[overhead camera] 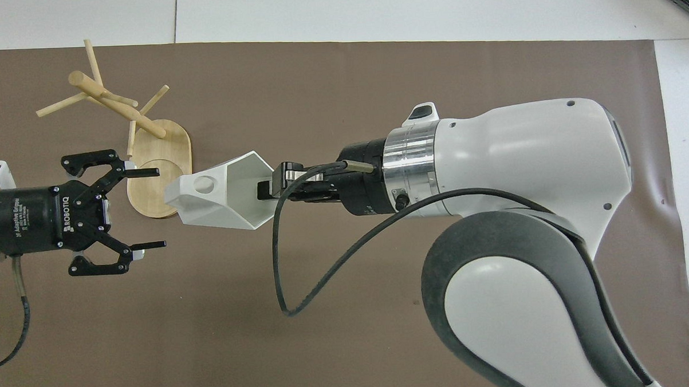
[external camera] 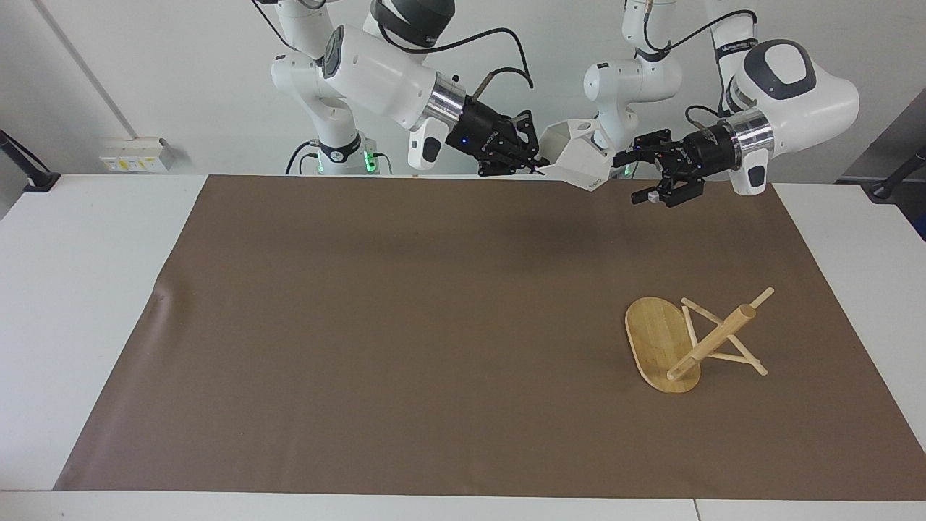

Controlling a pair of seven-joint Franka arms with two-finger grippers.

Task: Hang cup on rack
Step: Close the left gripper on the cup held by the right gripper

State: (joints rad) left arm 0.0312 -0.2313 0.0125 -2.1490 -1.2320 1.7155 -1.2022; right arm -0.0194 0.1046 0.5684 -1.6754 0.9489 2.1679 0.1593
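The white faceted cup [external camera: 581, 157] [overhead camera: 217, 193] hangs in the air on its side over the mat's edge nearest the robots. My right gripper [external camera: 539, 168] [overhead camera: 268, 185] is shut on its rim wall. The cup's handle with its hole points toward my left gripper [external camera: 626, 177] [overhead camera: 160, 208]. That gripper is open and level with the cup, its fingertips just short of the handle end. The bamboo rack [external camera: 712, 340] [overhead camera: 118, 104] stands on its oval base [external camera: 651, 336] [overhead camera: 168, 148] on the mat, toward the left arm's end of the table, with nothing on its pegs.
A brown mat [external camera: 405, 325] [overhead camera: 211, 312] covers most of the white table [external camera: 79, 289]. The right arm's black cable [overhead camera: 301, 264] loops below its wrist. A wrinkle in the mat [external camera: 160, 295] lies near the right arm's end.
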